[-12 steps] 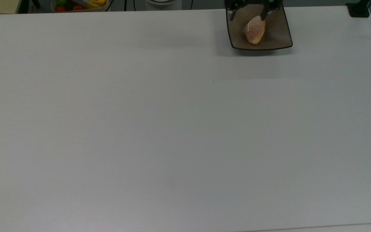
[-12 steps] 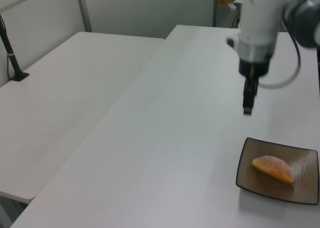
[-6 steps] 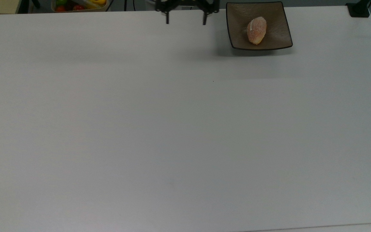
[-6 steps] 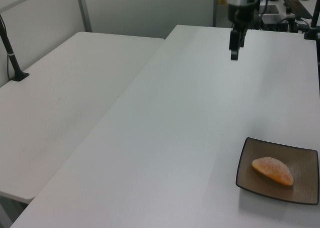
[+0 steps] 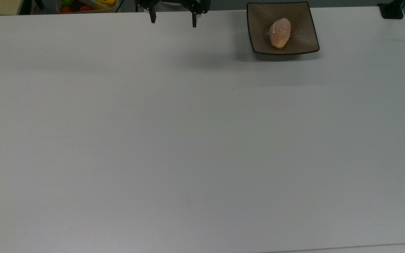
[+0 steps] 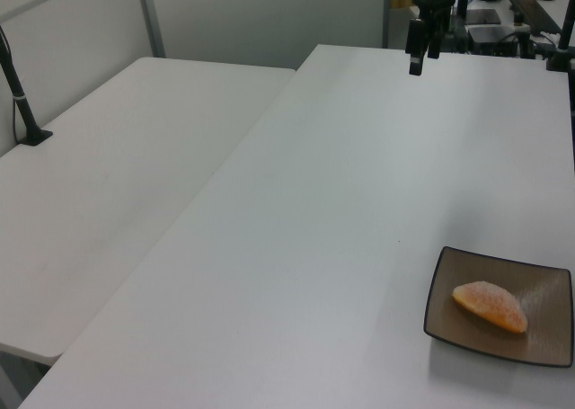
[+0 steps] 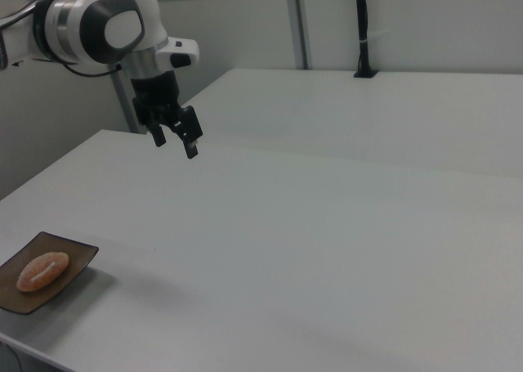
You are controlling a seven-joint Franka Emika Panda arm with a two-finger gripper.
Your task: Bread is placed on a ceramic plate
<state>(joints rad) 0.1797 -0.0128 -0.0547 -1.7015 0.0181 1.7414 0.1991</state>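
Observation:
The bread (image 5: 280, 33) is a small orange-pink speckled bun lying in the middle of the square brown ceramic plate (image 5: 302, 37), near the table's far edge in the top view. In the left view the bread (image 6: 490, 306) rests on the plate (image 6: 550, 288) at the lower right. The right view has the bread (image 7: 42, 271) and plate (image 7: 75, 256) at its lower left. My gripper (image 5: 173, 20) hangs open and empty above the table, well to the top view's left of the plate. It appears again in the left view (image 6: 420, 57) and the right view (image 7: 174, 141).
A basket of colourful fruit (image 5: 86, 5) sits beyond the table's far edge at the top view's upper left. A black mount (image 5: 392, 10) stands on the far right corner. A second white table (image 6: 117, 157) adjoins this one, carrying a black pole (image 6: 18, 94).
My open gripper has moved away from above the plate, going towards the top view's left along the far edge. The bread stays on the plate.

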